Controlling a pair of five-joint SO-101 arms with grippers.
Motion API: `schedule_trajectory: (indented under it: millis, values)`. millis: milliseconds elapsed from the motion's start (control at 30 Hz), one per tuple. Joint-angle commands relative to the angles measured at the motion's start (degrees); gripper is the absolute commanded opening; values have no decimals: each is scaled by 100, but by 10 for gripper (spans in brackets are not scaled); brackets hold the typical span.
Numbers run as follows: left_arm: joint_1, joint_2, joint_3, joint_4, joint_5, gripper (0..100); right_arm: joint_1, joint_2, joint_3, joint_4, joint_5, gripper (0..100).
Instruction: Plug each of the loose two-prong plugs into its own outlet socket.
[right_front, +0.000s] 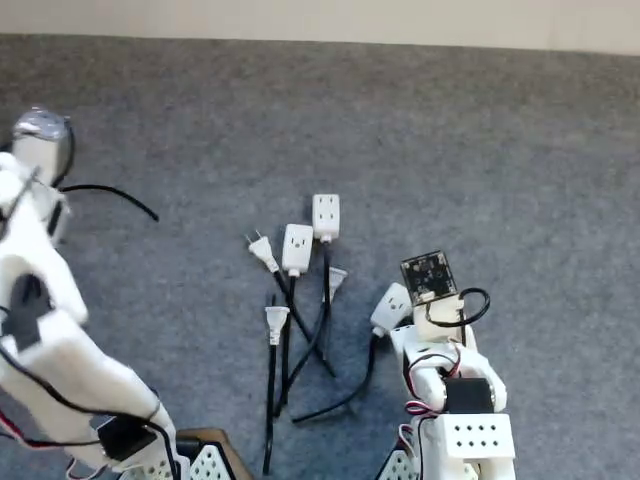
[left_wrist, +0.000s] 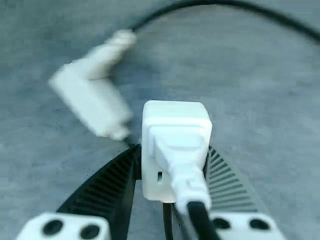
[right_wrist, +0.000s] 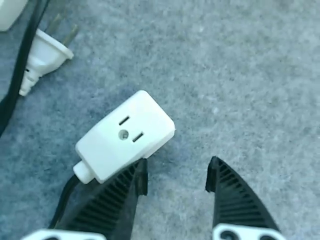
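Note:
My left gripper (left_wrist: 172, 155) is shut on a white socket block (left_wrist: 175, 135) with a white plug and black cord seated in it; a blurred white plug body (left_wrist: 90, 97) lies just beyond. The left arm (right_front: 45, 300) stands at the table's left side. My right gripper (right_wrist: 177, 172) is open low over the carpet, and a loose white socket (right_wrist: 125, 135) (right_front: 392, 307) lies face up against one finger's outer side, not between the fingers. Two more sockets (right_front: 325, 215) (right_front: 297, 248) and loose plugs (right_front: 262, 250) (right_front: 276, 320) (right_front: 336, 280) (right_wrist: 45, 52) lie mid-table.
Black cords (right_front: 300, 360) cross and tangle below the sockets, running toward the front edge. Another black cable (right_front: 115, 195) arcs out from the left arm. Grey carpet (right_front: 500, 150) covers the table, bare at the back and right.

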Motion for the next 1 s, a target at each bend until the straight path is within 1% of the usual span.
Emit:
schedule_trajectory:
  millis: [0,133,200,300,400,567,767,833,900,967]
  values:
    - [-92,1253,-1956,826,18,5,57,-66,13,48,-35,191]
    - [-48,2466,-3723,1732,26,5,57,-66,13,48,-35,191]
    - [-48,2905,-4567,2251,26,22,57,-66,13,48,-35,191]
    - [-57,3451,-5710,2892,26,125,40,-66,22,48,-35,191]
    - [-92,3785,-6448,3086,26,222,40,-66,22,48,-35,191]
    - [-75,3732,-6686,3095,35,235,40,-66,22,48,-35,191]
    - [-48,3081,-6668,3103,44,235,57,-66,22,48,-44,191]
    - [22,2809,-6624,3103,229,236,57,-66,13,48,-62,191]
    - [127,2457,-6378,3112,457,236,57,-66,13,48,-62,191]
    - [277,2018,-5842,3112,510,236,57,-66,13,48,-62,191]
